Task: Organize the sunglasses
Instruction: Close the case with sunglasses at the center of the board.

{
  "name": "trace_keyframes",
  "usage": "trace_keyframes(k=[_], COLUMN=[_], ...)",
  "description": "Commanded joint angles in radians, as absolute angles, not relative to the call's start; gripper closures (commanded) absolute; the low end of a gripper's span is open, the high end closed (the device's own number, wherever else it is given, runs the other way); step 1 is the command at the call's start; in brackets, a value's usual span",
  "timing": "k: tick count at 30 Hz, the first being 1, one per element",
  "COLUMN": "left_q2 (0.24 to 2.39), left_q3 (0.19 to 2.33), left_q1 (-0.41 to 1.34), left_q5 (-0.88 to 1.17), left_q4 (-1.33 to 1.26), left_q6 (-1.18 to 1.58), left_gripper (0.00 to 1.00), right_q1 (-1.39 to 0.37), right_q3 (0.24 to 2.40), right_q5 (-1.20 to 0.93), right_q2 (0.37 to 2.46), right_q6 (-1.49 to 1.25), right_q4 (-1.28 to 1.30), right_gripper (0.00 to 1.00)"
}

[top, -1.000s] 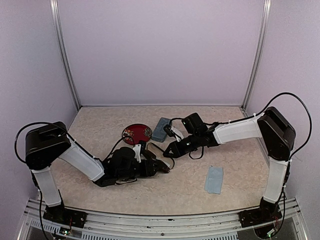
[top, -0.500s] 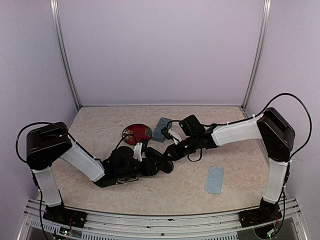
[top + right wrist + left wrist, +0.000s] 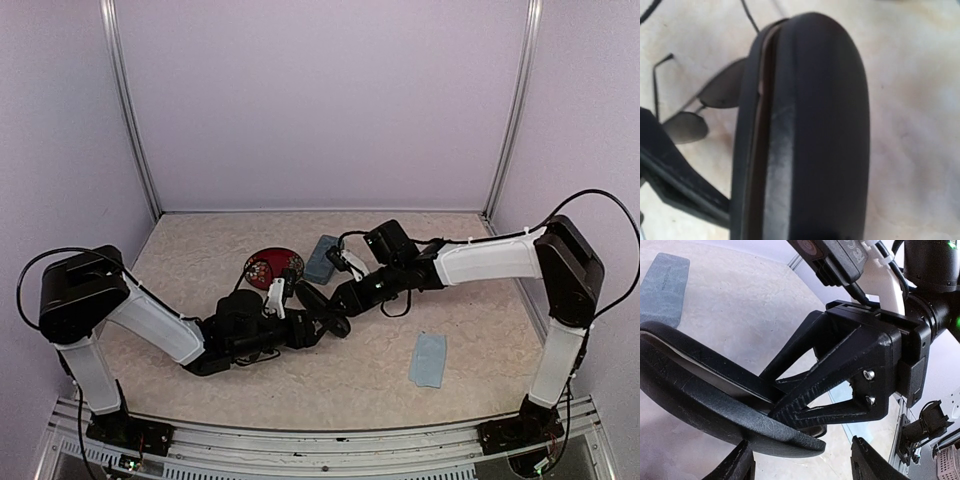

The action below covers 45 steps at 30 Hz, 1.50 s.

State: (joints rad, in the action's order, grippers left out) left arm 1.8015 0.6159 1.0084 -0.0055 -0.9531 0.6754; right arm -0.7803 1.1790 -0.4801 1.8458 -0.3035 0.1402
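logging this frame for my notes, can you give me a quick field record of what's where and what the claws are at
centre: black oval case, lid seam slightly parted, between both claws
left claw: fingers apart at the case's end; grip unclear
right claw: fingers at the case's edge; grip unclear
thin black-framed sunglasses with dark lenses: lying on the table beside the case
reddish-brown pair: not visible
far side: red round patterned object, blue-grey rectangular case next to it
near right: light blue cloth, flat
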Motion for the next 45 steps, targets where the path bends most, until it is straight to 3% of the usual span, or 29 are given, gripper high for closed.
trace_keyframes(k=[1,10,24,32,39,45], left_q2=[1.747,1.705,1.818,1.722,1.525,1.297], left_q3=[0.624,0.657,0.846,0.769,0.682,0.586], left_q1=[1.023,1.029,1.155,1.172,1.177,1.177], left_q5=[-0.027,-0.163,-0.374,-0.407,-0.464,-0.56], left_q4=[-1.019,-0.865,-0.588,-0.586,-0.466,-0.329], left_q6=[0.638,0.666,0.628,0.622,0.598,0.611], left_gripper=[0.36,0.4,0.43,0.41,0.26,0.2], right_q1=[-0.794,-0.793,-0.82,-0.822,-0.881,-0.889], right_q3=[1.174,1.068,0.918,0.848,0.833,0.876], right_q5=[-0.588,-0.56,-0.401,-0.383,-0.342,-0.366], right_q2=[1.793,1.754,1.6,1.522,1.549,1.672], right_q6=[-0.292,-0.27,-0.254,-0.251,-0.193,-0.194], right_q4=[0.132,0.113,0.131,0.114,0.143,0.128], right_gripper=[0.6,0.6,0.61,0.4,0.13,0.07])
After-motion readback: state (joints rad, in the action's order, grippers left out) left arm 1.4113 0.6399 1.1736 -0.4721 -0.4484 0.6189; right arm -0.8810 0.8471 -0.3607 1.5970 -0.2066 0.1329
